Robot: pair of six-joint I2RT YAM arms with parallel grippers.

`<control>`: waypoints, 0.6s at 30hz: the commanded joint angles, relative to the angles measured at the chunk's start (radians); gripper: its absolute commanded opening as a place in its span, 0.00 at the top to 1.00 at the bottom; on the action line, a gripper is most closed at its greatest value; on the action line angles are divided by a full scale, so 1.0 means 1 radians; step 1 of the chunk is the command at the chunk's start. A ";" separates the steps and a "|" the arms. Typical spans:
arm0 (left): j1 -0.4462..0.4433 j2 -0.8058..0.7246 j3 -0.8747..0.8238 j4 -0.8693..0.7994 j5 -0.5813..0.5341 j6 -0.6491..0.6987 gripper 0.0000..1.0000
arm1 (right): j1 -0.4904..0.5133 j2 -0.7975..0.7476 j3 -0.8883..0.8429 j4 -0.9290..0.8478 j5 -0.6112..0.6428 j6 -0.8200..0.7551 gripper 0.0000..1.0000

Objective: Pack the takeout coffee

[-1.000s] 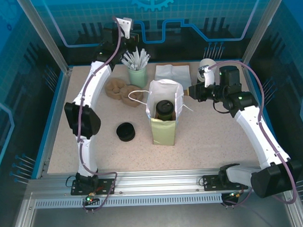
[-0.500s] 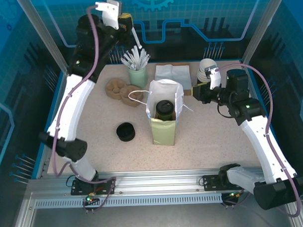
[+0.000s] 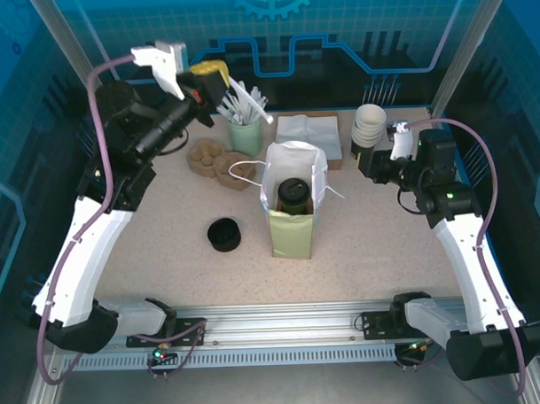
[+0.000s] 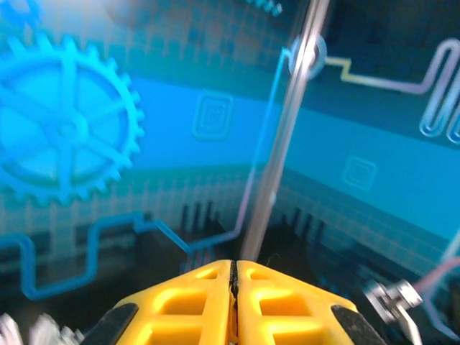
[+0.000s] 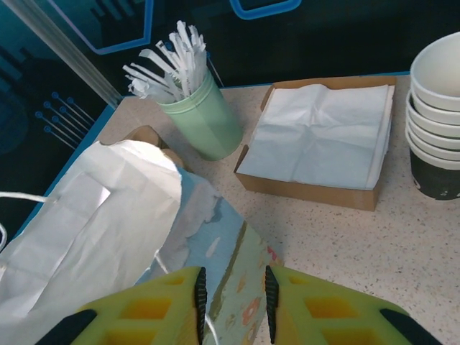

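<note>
Closure was nearly complete on the left gripper (image 4: pixel 233 267), which we found clenched on a white straw (image 3: pixel 260 112), raised over the far-left corner of the table (image 3: pixel 387 251). The right gripper (image 5: pixel 232 277) stood narrowly parted, holding nothing, near the right side of the paper bag (image 3: pixel 295 146). The takeout coffee (image 3: pixel 294 197) sat upright inside that open bag. We noted stacked cups (image 3: pixel 369 128), a napkin tray (image 5: pixel 309 192) and a black lid (image 3: pixel 224 234) around it.

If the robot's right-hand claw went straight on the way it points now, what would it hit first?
Most likely the tall white paper bag: the right gripper, jaws slightly apart, aims at its side wall. Depth is hard to judge.
</note>
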 commanded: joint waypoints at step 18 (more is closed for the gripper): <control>-0.121 -0.144 -0.569 0.221 0.351 0.032 0.83 | -0.017 -0.004 -0.032 0.029 -0.109 0.007 0.68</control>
